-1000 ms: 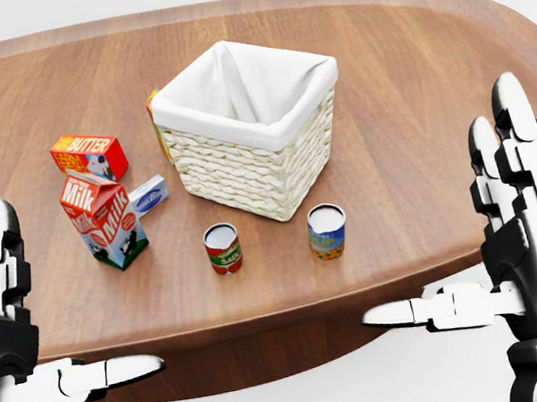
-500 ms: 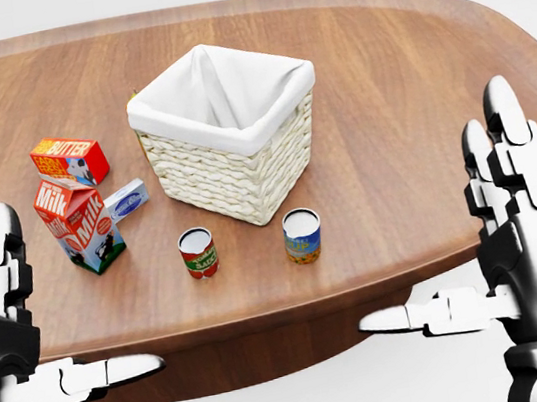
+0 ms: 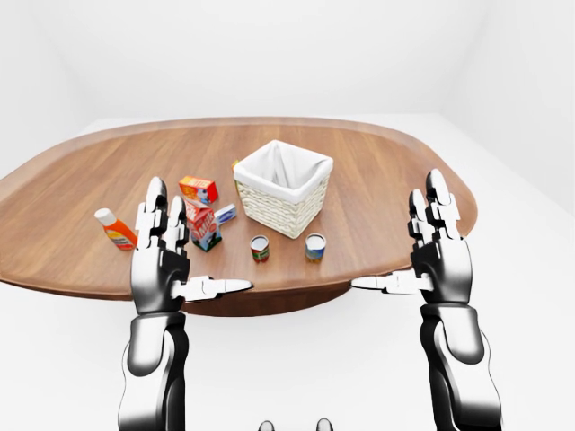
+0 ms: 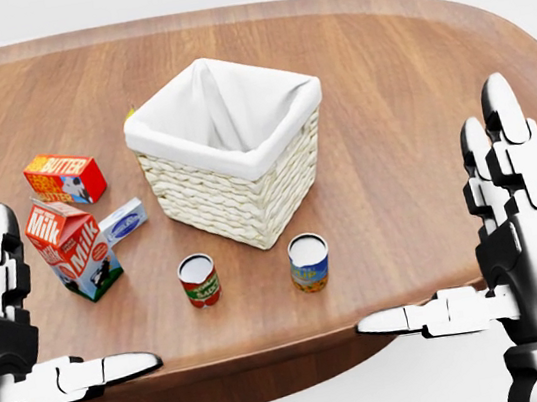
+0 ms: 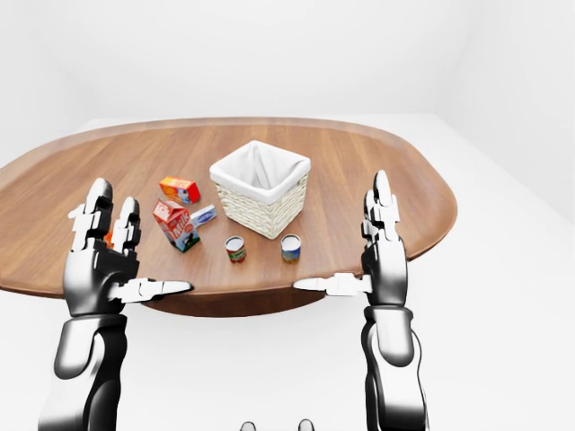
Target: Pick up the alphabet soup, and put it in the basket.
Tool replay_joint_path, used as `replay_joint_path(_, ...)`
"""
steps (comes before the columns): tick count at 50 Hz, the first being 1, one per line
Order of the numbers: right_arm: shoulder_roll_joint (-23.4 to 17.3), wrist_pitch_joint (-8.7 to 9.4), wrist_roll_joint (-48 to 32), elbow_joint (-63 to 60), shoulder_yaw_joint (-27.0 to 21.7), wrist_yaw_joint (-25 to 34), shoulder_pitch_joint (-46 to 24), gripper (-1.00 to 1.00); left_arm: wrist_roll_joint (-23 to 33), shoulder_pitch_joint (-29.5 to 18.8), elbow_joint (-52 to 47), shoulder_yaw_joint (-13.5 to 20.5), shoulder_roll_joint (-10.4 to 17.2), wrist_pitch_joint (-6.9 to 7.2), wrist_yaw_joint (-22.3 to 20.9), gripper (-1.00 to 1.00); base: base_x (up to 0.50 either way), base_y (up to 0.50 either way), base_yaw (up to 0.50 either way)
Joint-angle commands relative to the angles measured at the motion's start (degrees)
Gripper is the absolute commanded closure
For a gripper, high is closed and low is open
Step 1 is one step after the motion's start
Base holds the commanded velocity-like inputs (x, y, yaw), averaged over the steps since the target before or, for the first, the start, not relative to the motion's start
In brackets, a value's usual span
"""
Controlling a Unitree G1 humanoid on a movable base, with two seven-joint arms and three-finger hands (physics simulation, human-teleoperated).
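Observation:
The alphabet soup [image 4: 309, 262] is a small can with a blue and yellow label. It stands upright on the wooden table [image 4: 404, 90], just below the basket in the head view. The basket [image 4: 228, 149] is woven, with a white cloth lining, and looks empty. My left hand [image 4: 63, 313] is open at the lower left, at the table's near edge. My right hand [image 4: 446, 235] is open at the lower right. Both hands are held up with fingers spread, apart from every object. Neither holds anything.
A red-and-green can [image 4: 198, 279] stands left of the soup. A milk carton [image 4: 72, 251], a butter box [image 4: 63, 178] and a small white-blue box [image 4: 122, 221] lie left of the basket. An orange bottle [image 3: 117, 230] lies further left.
The whole picture has shifted: the table's things have slid left and down in the head view, so the camera has moved. Both hands hold nearly the same open pose.

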Motion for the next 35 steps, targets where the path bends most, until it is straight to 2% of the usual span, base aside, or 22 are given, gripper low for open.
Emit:
replay_joint_path(1,0.0,0.0,-0.18,-0.15,0.09,0.0,-0.03,-1.0,-0.2,-0.08,-0.52,-0.07,0.03,0.0,0.29,-1.0,0.31,0.0,0.0)
replay_joint_path(35,-0.02,0.0,-0.57,0.88,0.21,0.31,0.28,-1.0,-0.33,-0.19,0.43,0.15,0.06,0.0,0.32,-1.0,0.31,0.0,0.0)
